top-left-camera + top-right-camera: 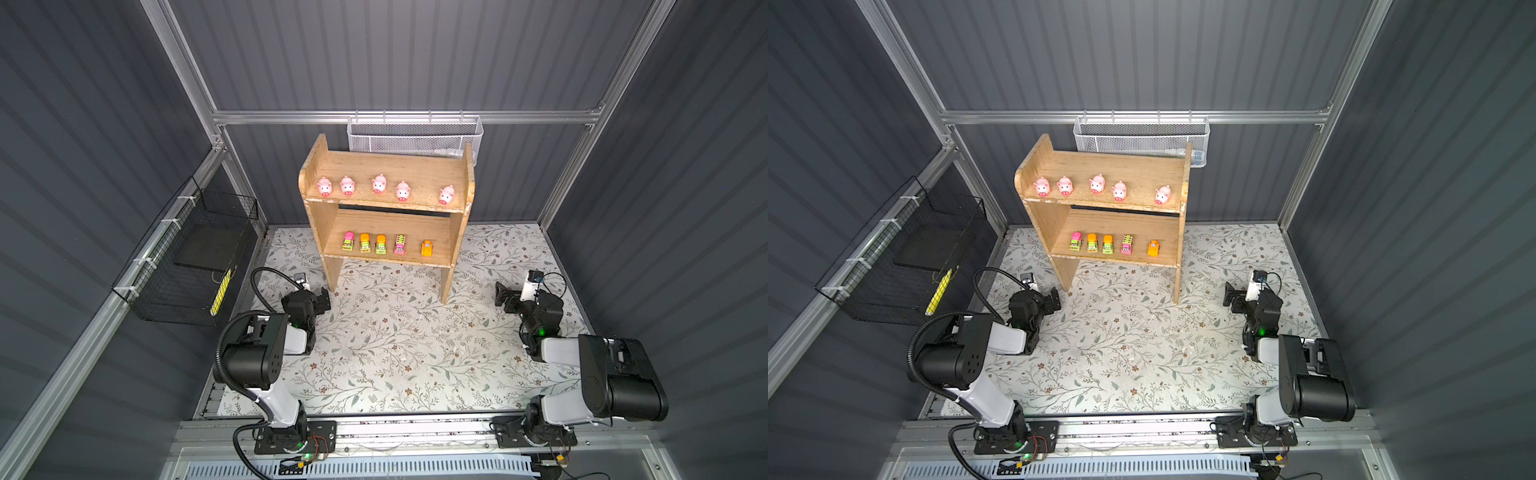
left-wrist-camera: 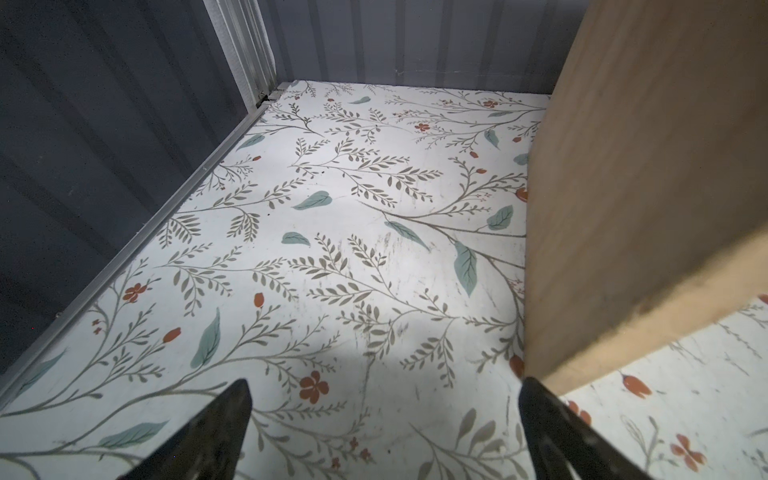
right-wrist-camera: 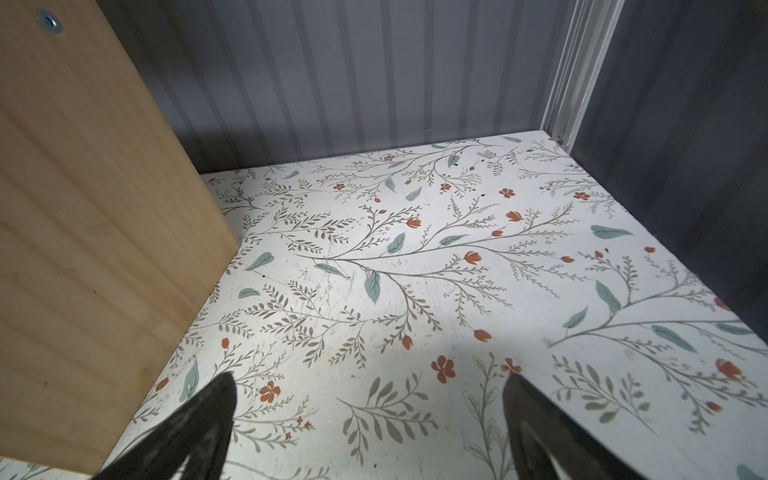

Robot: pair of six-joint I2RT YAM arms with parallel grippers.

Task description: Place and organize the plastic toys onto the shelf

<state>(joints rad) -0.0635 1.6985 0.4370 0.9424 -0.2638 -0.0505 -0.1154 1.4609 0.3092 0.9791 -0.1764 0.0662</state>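
The wooden shelf (image 1: 415, 168) stands at the back middle of the table in both top views. Several pink pigs (image 1: 379, 183) sit in a row on its upper tier. Several small toy vehicles (image 1: 380, 244) line its lower tier, with an orange one (image 1: 427, 248) set a little apart on the right. My left gripper (image 1: 322, 299) rests low by the shelf's left leg, open and empty, with the leg (image 2: 644, 187) close beside one finger. My right gripper (image 1: 505, 297) sits right of the shelf's right leg, also open and empty (image 3: 370, 380), with the side panel (image 3: 83, 249) alongside.
A white mesh basket (image 1: 415, 137) hangs on the back rail behind the shelf. A black wire basket (image 1: 195, 257) holding a yellow item (image 1: 220, 291) hangs on the left wall. The floral table surface (image 1: 395, 353) spreads between the two arms.
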